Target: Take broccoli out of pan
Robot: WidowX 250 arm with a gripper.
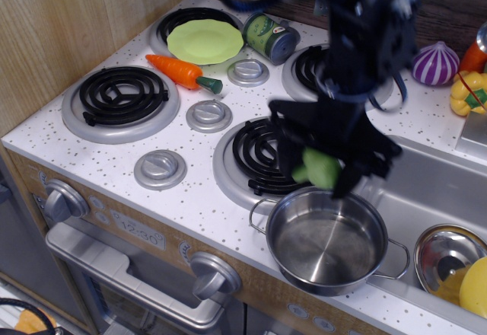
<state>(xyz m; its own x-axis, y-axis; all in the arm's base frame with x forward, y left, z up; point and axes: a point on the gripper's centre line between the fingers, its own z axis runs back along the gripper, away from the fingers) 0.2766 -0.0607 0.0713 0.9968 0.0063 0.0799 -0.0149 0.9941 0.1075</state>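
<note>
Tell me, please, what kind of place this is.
Most likely a children's toy kitchen: a play stove with coil burners and knobs, a sink beside it, and plastic food such as a carrot and the broccoli.

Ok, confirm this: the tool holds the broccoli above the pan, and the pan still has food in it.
Wrong on one count: the pan is empty. The observation.image view shows bare steel inside. The tool does hold the broccoli above it.

Even bright light, slight motion blur
</note>
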